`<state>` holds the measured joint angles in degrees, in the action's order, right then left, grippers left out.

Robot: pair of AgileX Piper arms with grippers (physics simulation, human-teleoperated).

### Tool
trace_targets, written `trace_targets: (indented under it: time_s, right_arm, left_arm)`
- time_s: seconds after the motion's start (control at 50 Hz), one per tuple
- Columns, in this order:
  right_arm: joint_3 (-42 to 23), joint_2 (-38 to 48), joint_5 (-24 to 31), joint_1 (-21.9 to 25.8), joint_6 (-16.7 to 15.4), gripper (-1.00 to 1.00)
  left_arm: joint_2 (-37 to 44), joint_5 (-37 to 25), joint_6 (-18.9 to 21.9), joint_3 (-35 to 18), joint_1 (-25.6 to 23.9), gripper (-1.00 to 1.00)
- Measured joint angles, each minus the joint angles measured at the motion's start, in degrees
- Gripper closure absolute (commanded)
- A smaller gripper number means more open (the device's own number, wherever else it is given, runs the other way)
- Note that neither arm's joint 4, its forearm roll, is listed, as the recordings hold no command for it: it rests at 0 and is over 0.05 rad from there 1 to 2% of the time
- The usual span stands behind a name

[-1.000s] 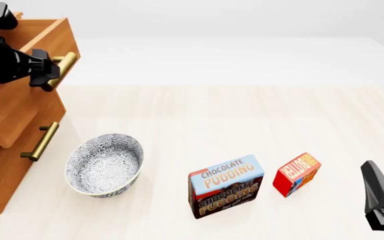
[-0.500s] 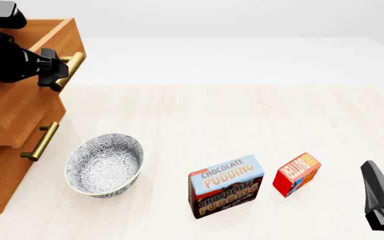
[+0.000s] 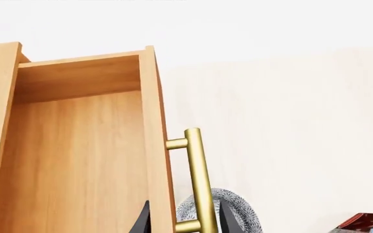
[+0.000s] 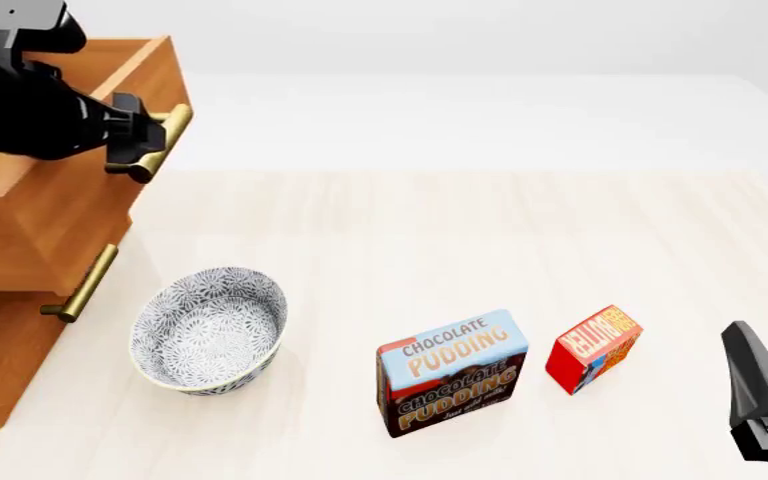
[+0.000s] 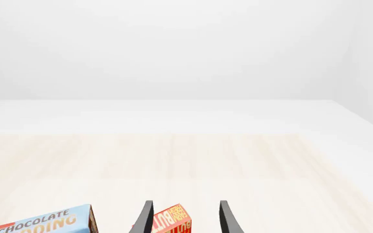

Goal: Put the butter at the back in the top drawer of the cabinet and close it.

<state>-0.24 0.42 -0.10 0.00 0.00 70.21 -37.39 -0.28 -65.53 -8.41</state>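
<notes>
The cabinet [image 4: 11,300] stands at the left, and its top drawer [image 4: 57,215] is pulled well out. My left gripper [image 4: 137,140] is at the drawer's brass handle [image 4: 168,130]. In the left wrist view the left gripper [image 3: 184,216] is open, one finger on the inner side of the drawer front [image 3: 157,145] and the other beyond the handle [image 3: 198,179]. The drawer floor [image 3: 70,165] is bare. The butter [image 4: 594,348] lies at the front right. My right gripper [image 4: 766,415] hangs open just right of the butter; the butter [image 5: 172,221] shows between the right gripper [image 5: 184,216] fingers.
A patterned bowl [image 4: 208,328] sits in front of the cabinet, below the open drawer. The Chocolate Pudding box [image 4: 452,372] stands just left of the butter. A lower drawer handle [image 4: 84,283] sticks out under the open drawer.
The top drawer has slid further out of the cabinet, and my left gripper moved with its handle. The right arm, butter, pudding box and bowl have not moved.
</notes>
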Motion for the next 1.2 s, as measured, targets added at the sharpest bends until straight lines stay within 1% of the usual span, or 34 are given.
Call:
trace_targets:
  time_s: [1.2]
  right_arm:
    - [0.0, 0.0, 0.0, 0.0, 0.0, -1.00]
  left_arm:
    - [3.7, 2.0, -2.1, -2.7, -7.6, -1.00]
